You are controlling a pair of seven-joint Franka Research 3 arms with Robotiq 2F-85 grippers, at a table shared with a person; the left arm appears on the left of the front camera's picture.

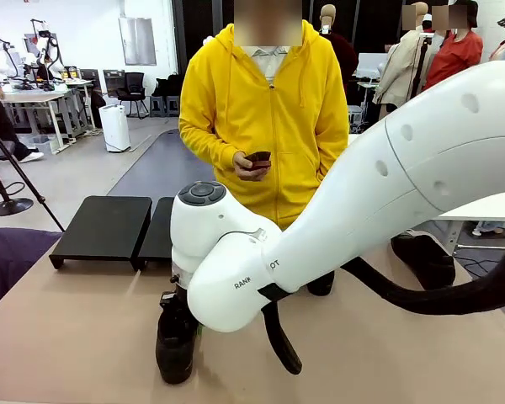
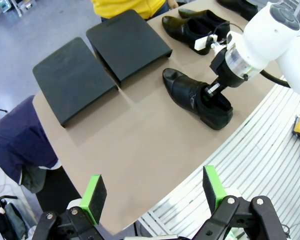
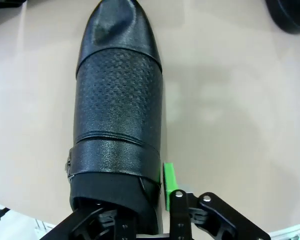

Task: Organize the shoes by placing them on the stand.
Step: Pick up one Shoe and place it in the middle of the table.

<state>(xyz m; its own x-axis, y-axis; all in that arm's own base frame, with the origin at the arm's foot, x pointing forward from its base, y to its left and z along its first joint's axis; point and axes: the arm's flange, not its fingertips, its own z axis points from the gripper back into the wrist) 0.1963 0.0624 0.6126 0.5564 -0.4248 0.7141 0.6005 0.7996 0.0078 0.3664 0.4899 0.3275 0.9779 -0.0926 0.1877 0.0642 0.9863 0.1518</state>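
Note:
One glossy black shoe (image 3: 117, 110) lies on the table near its front edge, toe pointing at the stand. My right gripper (image 3: 152, 181) is letting go of its side wall at the heel opening, one finger inside and a green pad (image 3: 168, 185) outside. The front view shows this shoe (image 1: 175, 338) under the right gripper (image 1: 178, 307). My left gripper (image 2: 152, 187) hangs open high above the table's near edge, holding nothing. The black two-panel stand (image 2: 75, 80) holds no shoes. Two shoes (image 2: 190, 27) lie to the right of it, and a third (image 2: 242, 6) farther right.
A person in a yellow hoodie (image 1: 265, 118) stands at the far side holding a phone. My right arm (image 1: 387, 194) crosses the middle of the table. A dark purple cloth (image 2: 17, 135) lies off the table's left edge. The third shoe (image 1: 422, 257) rests at the far right.

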